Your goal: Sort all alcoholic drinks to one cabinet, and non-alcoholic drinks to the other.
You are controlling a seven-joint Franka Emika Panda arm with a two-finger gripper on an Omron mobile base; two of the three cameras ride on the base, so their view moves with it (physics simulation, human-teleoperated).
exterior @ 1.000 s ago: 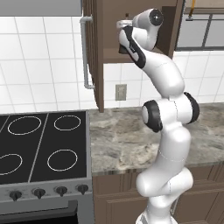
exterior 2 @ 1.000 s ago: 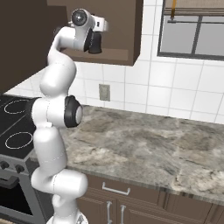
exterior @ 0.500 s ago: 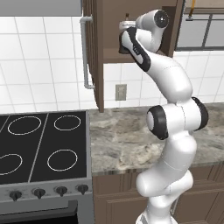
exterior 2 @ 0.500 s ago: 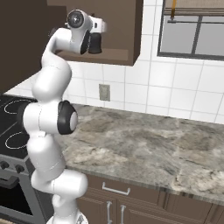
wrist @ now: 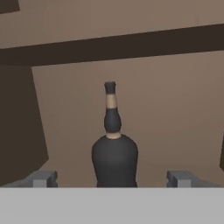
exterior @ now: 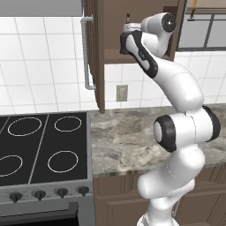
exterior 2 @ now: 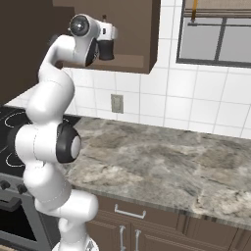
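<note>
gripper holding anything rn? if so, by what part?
Nothing held. The gripper stands with jaws wide open, the squat black bottle upright between them inside the cabinet, untouched by either fingertip.

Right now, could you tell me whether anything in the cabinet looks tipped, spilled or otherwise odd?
Nothing stands out. The squat black bottle stands upright inside the open cabinet, and the open gripper sits in front of it without touching.

Arm raised high, tool (wrist: 113, 178) jaws wide apart, empty
</note>
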